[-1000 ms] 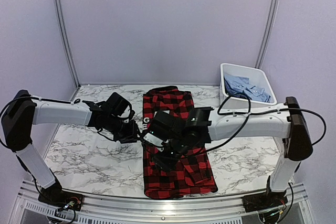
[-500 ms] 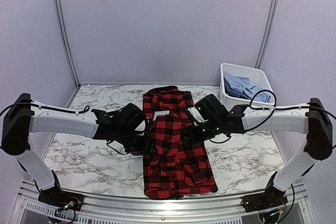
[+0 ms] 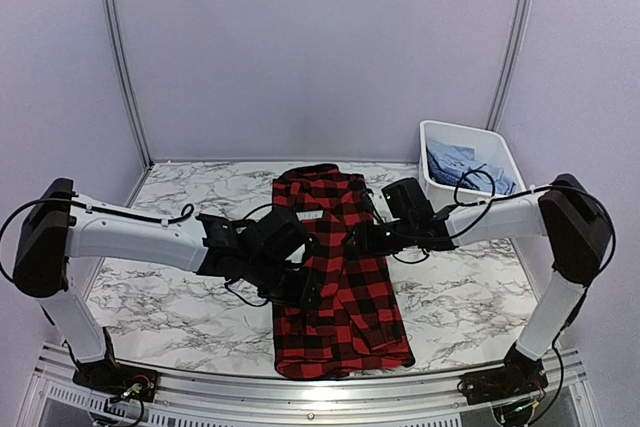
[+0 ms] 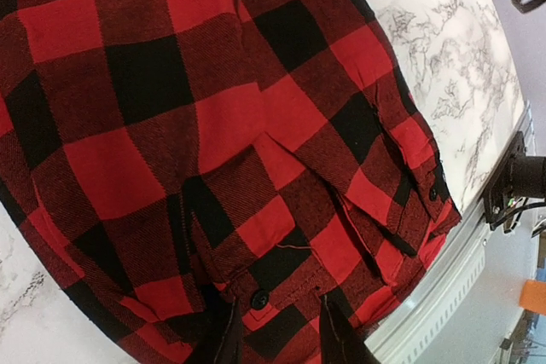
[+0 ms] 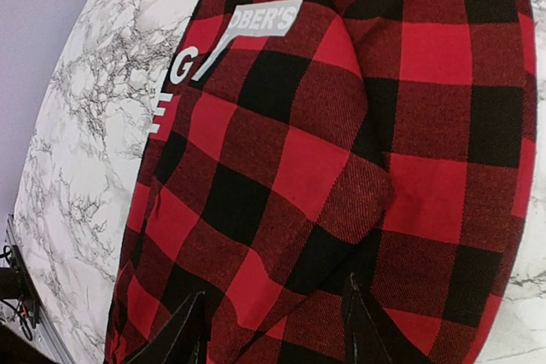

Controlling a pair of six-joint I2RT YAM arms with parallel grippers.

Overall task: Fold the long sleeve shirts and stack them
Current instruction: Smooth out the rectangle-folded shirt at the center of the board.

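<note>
Two sets of jaws stand apart over one garment. Your left jaws are spread, their fingertips [image 4: 223, 343] straddling a dark button [image 4: 258, 300] on a doubled layer of the red-and-black check shirt [image 3: 345, 297]. The wrist view does not show whether the tips press the cloth or hang just above it. Nothing is pinched between them.

Your right jaws are also spread, with the fingers [image 5: 358, 326] either side of a folded flap of the same flannel. That flap runs toward the gap, but it is not clamped.

From above, the left arm [image 3: 130, 237] reaches in to the shirt's 8 o'clock edge. The right arm [image 3: 500, 215] reaches in to its 2 o'clock edge.

The shirt lies flat in a long narrow shape down the middle of the marble tabletop [image 3: 170, 297]. It runs from 12 o'clock to 6 o'clock, and its near end is close to the tabletop's front edge. A white printed patch [image 5: 256, 21] shows on its upper half.

At 2 o'clock on the tabletop sits a white tub [image 3: 465, 127], well apart from the check shirt. Crumpled light blue shirts [image 3: 465, 167] lie inside it.
</note>
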